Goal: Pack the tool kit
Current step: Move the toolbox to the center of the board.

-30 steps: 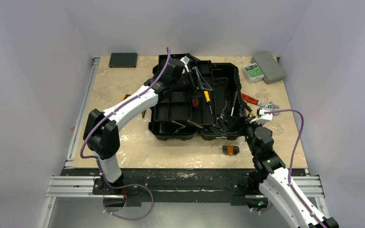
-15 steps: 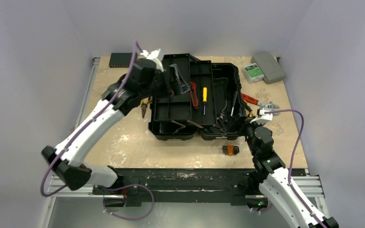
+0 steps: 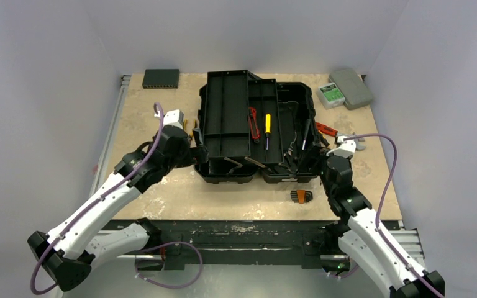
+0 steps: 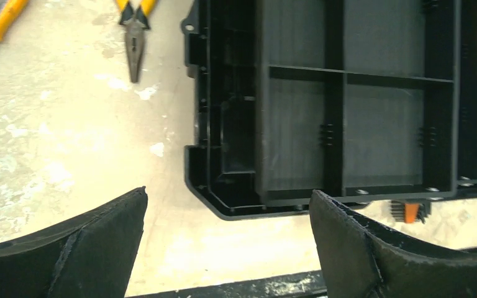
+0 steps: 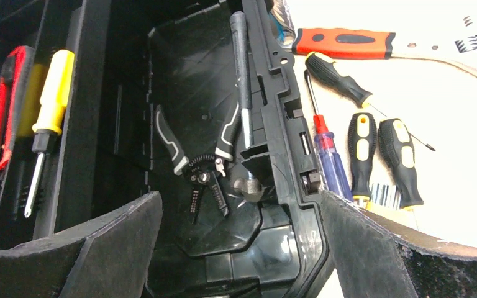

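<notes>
The black toolbox (image 3: pixel 298 99) lies open mid-table, its divided tray (image 3: pixel 223 112) on the left half. A red tool (image 3: pixel 254 123) and a yellow screwdriver (image 3: pixel 268 124) lie in a tray slot. My left gripper (image 3: pixel 194 151) is open and empty by the box's near left corner (image 4: pixel 223 208); its fingers (image 4: pixel 109 230) hold nothing. Yellow-handled pliers (image 4: pixel 135 37) lie on the table left of the box. My right gripper (image 5: pixel 241 195) is open, straddling the box's right wall near the front. Wire strippers (image 5: pixel 195 161) lie inside.
Loose on the table right of the box are a red-handled wrench (image 5: pixel 348 42) and several screwdrivers (image 5: pixel 360 149). A hex-key set (image 3: pixel 300 196) sits in front of the box. At the back are a thin black device (image 3: pixel 161 77), a grey case (image 3: pixel 351 87) and a green-labelled box (image 3: pixel 330 93).
My left arm swung from over the tray out to the left and down to the box's near left corner, its jaws opening. The right gripper stayed about where it was, turning a little, and opened a little wider.
</notes>
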Tool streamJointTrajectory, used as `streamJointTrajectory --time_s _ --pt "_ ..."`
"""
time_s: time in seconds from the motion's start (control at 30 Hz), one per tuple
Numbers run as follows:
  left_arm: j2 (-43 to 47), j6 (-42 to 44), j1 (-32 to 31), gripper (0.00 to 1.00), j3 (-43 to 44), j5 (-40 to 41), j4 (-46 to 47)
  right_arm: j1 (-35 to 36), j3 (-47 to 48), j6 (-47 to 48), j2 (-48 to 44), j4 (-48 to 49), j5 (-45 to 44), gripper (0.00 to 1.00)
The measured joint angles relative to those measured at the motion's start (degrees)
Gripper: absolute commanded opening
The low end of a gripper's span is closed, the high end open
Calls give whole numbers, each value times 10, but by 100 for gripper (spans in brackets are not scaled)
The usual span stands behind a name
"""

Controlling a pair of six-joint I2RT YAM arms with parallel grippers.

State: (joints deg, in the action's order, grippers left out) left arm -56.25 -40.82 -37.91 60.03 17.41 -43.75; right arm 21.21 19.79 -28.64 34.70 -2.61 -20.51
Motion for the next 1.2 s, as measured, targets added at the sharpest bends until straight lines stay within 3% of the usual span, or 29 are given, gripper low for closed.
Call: streamJointTrajectory --time_s 0.3,0.53,0.7,0.9,1.2 --pt "43 2 7 95 -32 56 12 0 112 -11 114 -104 -49 99" --pt "97 30 8 92 -124 36 69 -29 179 -16 238 -160 -67 97" --pt "150 52 8 91 -207 1 158 -76 202 -2 290 -166 -18 94" --pt "191 82 8 91 -312 -22 255 -78 204 27 337 -158 84 88" --pt "291 89 8 91 -368 1 293 -62 206 34 360 -156 109 86"
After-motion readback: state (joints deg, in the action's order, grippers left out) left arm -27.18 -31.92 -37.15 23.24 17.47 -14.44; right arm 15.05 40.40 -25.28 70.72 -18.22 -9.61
